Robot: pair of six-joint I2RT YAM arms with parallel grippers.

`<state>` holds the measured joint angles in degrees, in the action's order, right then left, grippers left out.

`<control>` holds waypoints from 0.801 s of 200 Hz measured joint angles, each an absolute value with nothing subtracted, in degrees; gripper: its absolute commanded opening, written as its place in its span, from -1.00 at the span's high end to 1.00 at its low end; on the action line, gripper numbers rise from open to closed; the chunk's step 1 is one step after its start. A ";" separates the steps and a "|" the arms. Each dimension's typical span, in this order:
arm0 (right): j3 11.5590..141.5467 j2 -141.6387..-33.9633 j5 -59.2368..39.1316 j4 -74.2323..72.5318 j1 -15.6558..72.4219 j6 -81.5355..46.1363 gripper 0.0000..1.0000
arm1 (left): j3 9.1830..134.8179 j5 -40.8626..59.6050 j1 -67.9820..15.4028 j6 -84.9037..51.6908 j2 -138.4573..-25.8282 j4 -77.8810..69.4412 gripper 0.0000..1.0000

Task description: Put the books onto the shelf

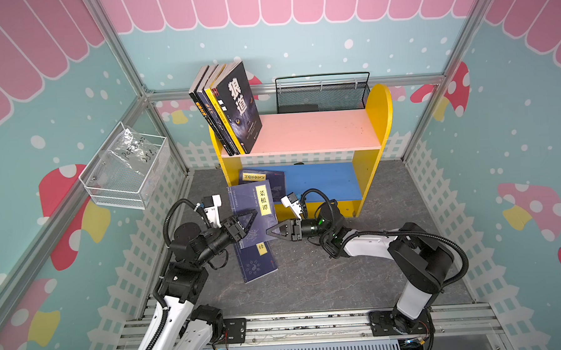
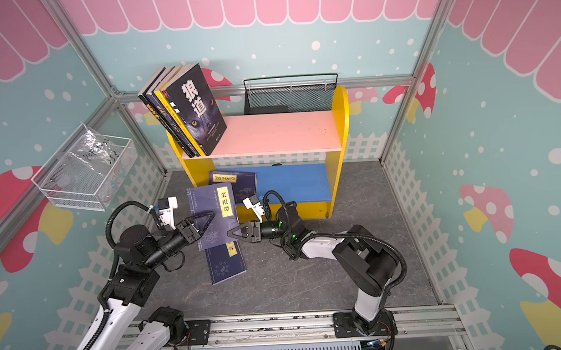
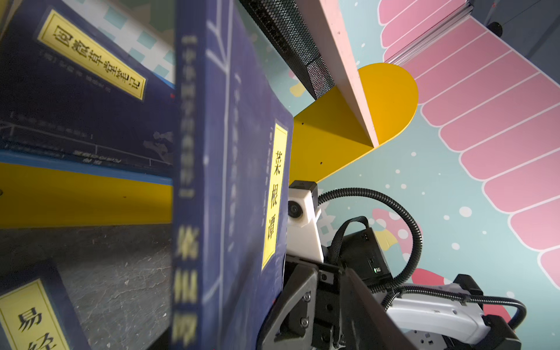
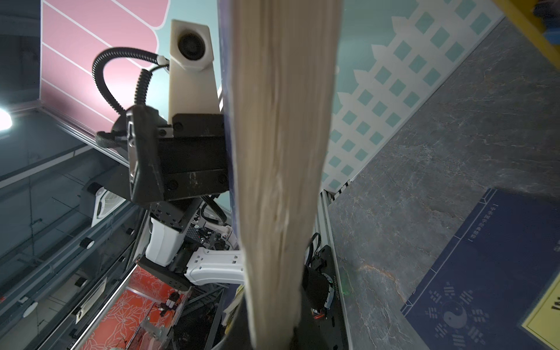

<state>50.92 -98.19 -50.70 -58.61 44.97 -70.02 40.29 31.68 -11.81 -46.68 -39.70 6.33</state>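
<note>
- Books (image 1: 237,109) already up stand as a leaning row on the pink upper board (image 1: 316,132) of the shelf (image 1: 380,113). I judge they are propped on the yellow side nearer my left arm, which is why they tilt without falling.
- One flat navy copy (image 1: 268,179) lies on the blue lower board (image 1: 325,180). A loose navy copy (image 1: 257,264) lies flat on the worktop (image 1: 326,277), partly under the one in the air.
- The navy book (image 1: 246,200) I'm working hangs clear of the worktop, just in front of the shelf, between both arms.
- My right pincer (image 1: 268,232) is pressed together on the book's lower corner at the page side. The page edge (image 4: 281,151) fills that wrist view.
- My left pincer (image 1: 254,213) has one finger across the front cover. The other is behind, and the pincer is still closing, not clamping yet.
- I judge both arms are on it so the grip can pass across without a drop.
- Its long axis is steeply raised and leaning, with the top edge toward the shelf. The spine (image 3: 188,181) faces my left arm, and the cover with its yellow label faces up.
</note>
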 measured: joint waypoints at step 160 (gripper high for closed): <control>59.00 -90.30 -60.88 -21.61 37.15 -47.40 -0.09 | 48.69 35.42 -11.77 -38.79 -45.32 10.48 1.00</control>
<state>59.00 -90.30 -60.88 -21.61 37.15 -47.40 48.69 35.42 -11.77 -38.79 -45.32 10.48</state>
